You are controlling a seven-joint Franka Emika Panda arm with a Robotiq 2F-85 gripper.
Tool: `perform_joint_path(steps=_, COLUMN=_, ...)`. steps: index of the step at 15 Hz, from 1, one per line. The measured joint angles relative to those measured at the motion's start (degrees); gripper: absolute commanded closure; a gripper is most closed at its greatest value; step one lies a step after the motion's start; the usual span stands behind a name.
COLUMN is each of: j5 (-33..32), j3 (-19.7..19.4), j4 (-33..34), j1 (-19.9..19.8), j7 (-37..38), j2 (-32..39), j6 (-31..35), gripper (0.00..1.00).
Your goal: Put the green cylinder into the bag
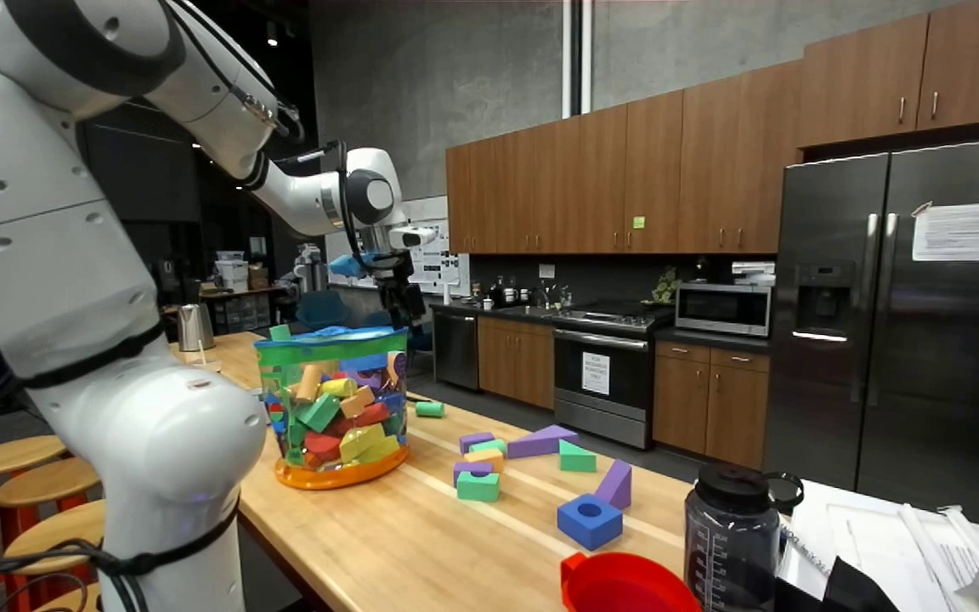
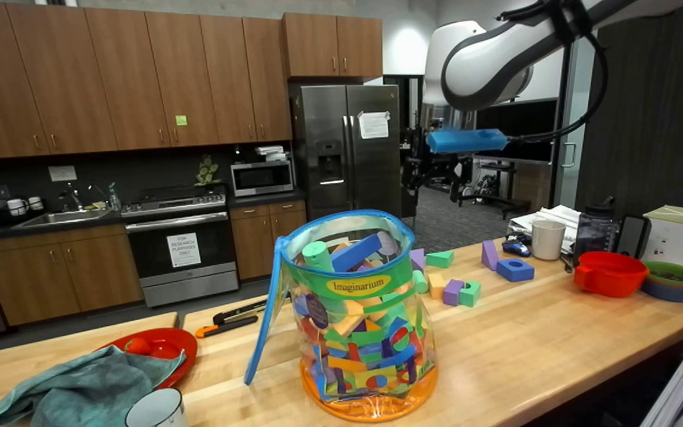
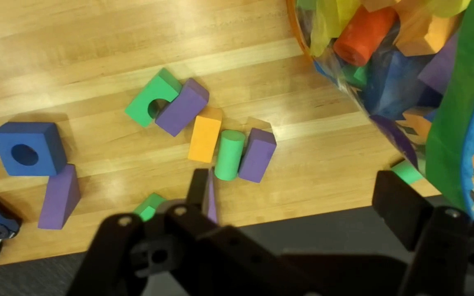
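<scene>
A green cylinder (image 3: 229, 155) lies on the table between an orange and a purple block; it shows in both exterior views (image 1: 487, 445) (image 2: 420, 281). Another green cylinder (image 3: 406, 172) lies beside the bag, also visible in an exterior view (image 1: 430, 410). The bag (image 2: 365, 286) stands upright with its lid open, full of blocks, a green cylinder (image 2: 318, 255) on top; it also shows in the wrist view (image 3: 459, 123). My gripper (image 3: 292, 191) is open and empty, high above the table near the bag's rim in both exterior views (image 1: 405, 308) (image 2: 434, 193).
A blue block with a hole (image 1: 590, 520), purple wedges (image 1: 615, 483) and a green arch (image 1: 478, 486) lie on the table. A red bowl (image 2: 608, 273) and a water bottle (image 1: 732, 535) stand farther along. A red plate (image 2: 163, 344) with a cloth lies beside the bag.
</scene>
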Motion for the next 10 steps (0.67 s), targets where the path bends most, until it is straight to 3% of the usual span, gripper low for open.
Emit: perform_joint_path(steps=10, j5=-0.5, j3=-2.7, j4=9.6, j1=0.7, j7=2.5, j2=10.9, j6=-1.1, gripper=0.0)
